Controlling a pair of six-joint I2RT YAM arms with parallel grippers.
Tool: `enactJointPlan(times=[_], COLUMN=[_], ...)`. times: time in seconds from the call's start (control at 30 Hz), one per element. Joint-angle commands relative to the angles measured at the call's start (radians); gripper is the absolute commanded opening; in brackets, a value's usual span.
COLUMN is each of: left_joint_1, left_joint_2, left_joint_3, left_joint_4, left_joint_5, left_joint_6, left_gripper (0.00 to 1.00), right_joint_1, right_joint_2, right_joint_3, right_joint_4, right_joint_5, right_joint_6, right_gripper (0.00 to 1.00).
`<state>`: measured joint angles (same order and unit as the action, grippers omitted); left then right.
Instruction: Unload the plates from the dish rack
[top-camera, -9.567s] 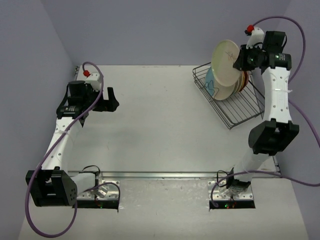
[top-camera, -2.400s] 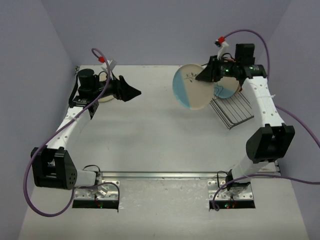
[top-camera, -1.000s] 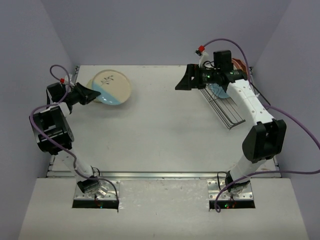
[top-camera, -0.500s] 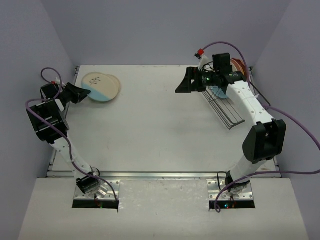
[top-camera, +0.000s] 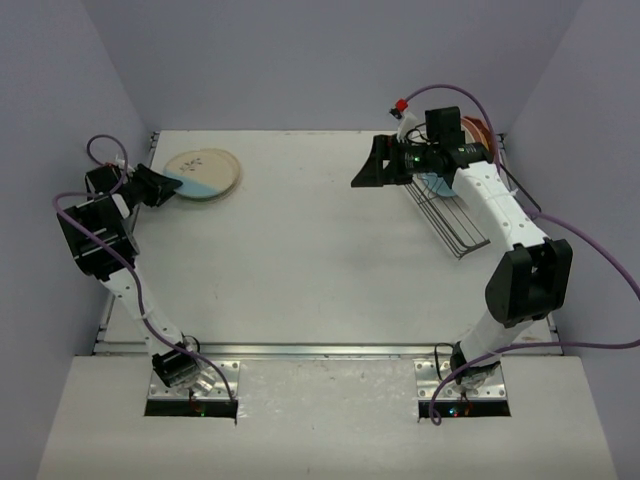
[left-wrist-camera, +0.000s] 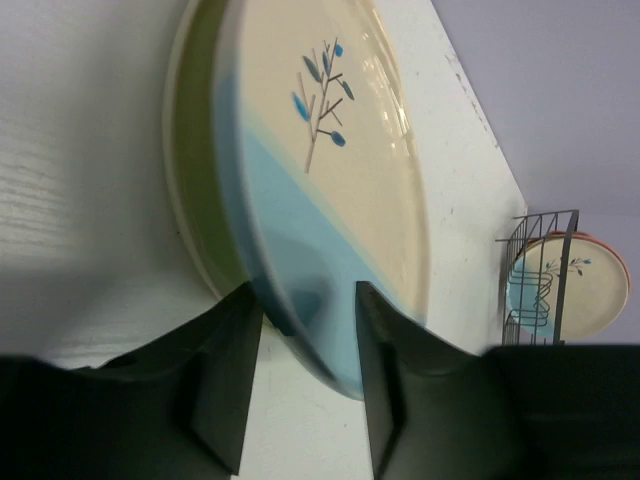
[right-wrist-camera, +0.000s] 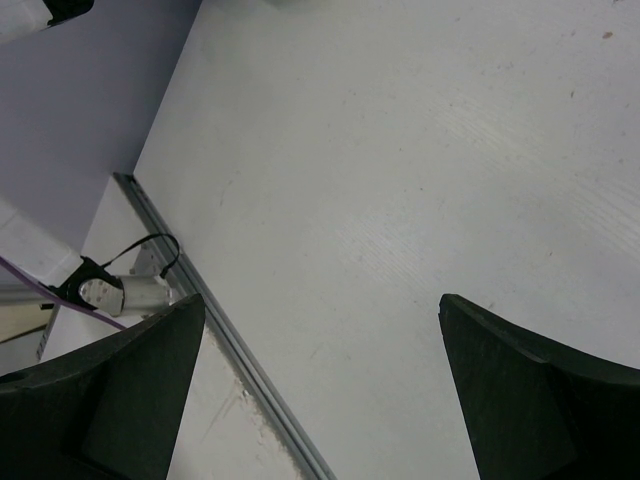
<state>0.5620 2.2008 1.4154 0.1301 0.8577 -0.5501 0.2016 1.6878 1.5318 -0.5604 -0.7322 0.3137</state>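
Left gripper (left-wrist-camera: 308, 298): straddles the rim of the blue-and-cream plate (top-camera: 200, 172); I cannot tell whether its fingers pinch the rim or stand just clear.
Blue-and-cream plate: far-left corner of the table (top-camera: 300, 260), lying on a lower plate (left-wrist-camera: 203, 150).
Right gripper (top-camera: 366, 165): jaws wide apart, holding nothing, pointing left over bare table.
Racked plates (top-camera: 434, 184): on edge in the dish rack (top-camera: 462, 228), just behind that gripper, to its right.
Coming move: the right arm is nearer and likely must turn back toward the rack.
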Motion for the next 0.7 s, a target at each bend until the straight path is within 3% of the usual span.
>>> enactJointPlan(times=[0.0, 0.2, 0.37, 0.67], left_joint_1=[-0.017, -0.043, -0.079, -0.16], left_joint_2=[-0.015, -0.027, -0.059, -0.092], left_joint_3=[0.05, 0.053, 0.066, 0.112], left_joint_4=[-0.024, -0.061, -0.118, -0.216], left_joint_5=[-0.071, -0.133, -0.225, -0.376], left_joint_6=[0.089, 0.143, 0.224, 0.347], left_gripper=[0.45, 0.74, 0.83, 0.87], right_joint_1=[0.004, 0.002, 0.004, 0.002], right_joint_2=[-0.033, -0.037, -0.047, -0.045], right_joint_3=[0.035, 0.034, 0.023, 0.022], right_joint_4=[0.012, -0.001, -0.004, -0.017], right_joint_5=[0.001, 0.008, 0.014, 0.037], right_joint_6=[-0.015, -0.033, -0.041, -0.058], right_gripper=[0.99, 0.99, 0.99, 0.99])
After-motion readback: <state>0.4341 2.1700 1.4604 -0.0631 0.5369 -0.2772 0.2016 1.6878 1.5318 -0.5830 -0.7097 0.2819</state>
